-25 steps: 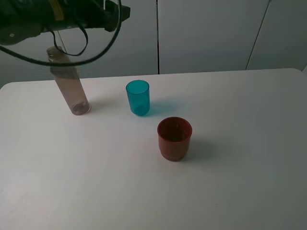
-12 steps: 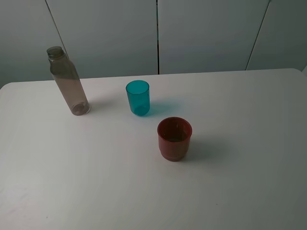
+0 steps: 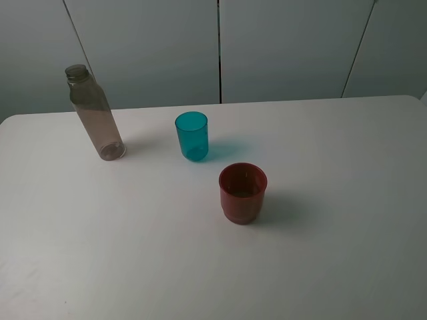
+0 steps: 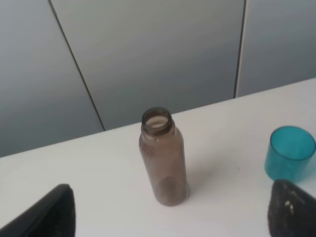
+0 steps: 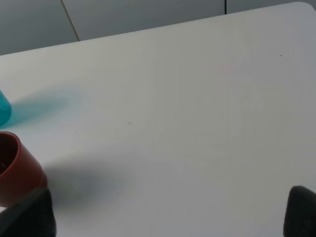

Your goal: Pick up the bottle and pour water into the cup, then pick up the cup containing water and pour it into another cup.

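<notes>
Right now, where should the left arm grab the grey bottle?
Probably the bottle at mid-body, from the side: it stands upright, its walls are straight below the narrow open neck, and the open left tool already frames it, clear of the teal cup.

A clear smoky-grey bottle (image 3: 93,113), a translucent teal-blue cup (image 3: 191,136) and a translucent dark red cup (image 3: 243,193) stand on a plain white table (image 3: 333,233). Pale grey wall panels (image 3: 287,47) with thin dark seams are behind. The teal cup casts a blue-green tinted shadow.
</notes>
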Robot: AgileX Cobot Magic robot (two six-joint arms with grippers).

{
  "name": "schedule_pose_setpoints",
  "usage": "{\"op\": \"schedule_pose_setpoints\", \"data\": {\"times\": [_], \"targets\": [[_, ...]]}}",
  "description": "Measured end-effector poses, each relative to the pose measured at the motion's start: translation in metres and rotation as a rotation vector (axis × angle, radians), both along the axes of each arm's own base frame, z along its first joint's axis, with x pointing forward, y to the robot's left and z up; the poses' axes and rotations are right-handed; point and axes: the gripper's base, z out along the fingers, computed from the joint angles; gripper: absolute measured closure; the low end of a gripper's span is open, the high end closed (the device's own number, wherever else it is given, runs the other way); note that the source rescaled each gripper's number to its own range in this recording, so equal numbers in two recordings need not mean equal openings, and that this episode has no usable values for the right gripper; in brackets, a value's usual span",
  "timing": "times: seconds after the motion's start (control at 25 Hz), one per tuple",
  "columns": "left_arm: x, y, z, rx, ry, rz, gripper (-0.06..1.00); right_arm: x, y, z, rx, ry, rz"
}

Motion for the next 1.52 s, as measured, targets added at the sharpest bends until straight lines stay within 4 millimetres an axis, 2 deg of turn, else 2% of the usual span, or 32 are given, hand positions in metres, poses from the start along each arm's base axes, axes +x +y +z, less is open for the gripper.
{"op": "schedule_pose_setpoints", "data": {"times": [0.24,0.36,0.6,0.76,0.96,1.16,1.52], "targets": [[-0.073,0.018,-0.029,0.025,0.106,0.016,-0.03,0.000,0.000,0.000,0.000,0.000,0.000],[-0.105,0.025,-0.043,0.020,0.074,0.017,-0.03,0.000,0.000,0.000,0.000,0.000,0.000],[-0.147,0.032,-0.087,-0.024,-0.014,0.001,-0.03,0.000,0.000,0.000,0.000,0.000,0.000],[-0.150,0.031,-0.107,-0.032,0.024,-0.009,-0.03,0.000,0.000,0.000,0.000,0.000,0.000],[-0.145,0.025,-0.111,-0.079,0.013,-0.048,-0.03,0.000,0.000,0.000,0.000,0.000,0.000],[-0.136,0.022,-0.130,-0.085,0.063,-0.057,-0.03,0.000,0.000,0.000,0.000,0.000,0.000],[-0.134,0.021,-0.131,-0.091,0.056,-0.061,-0.03,0.000,0.000,0.000,0.000,0.000,0.000]]}}
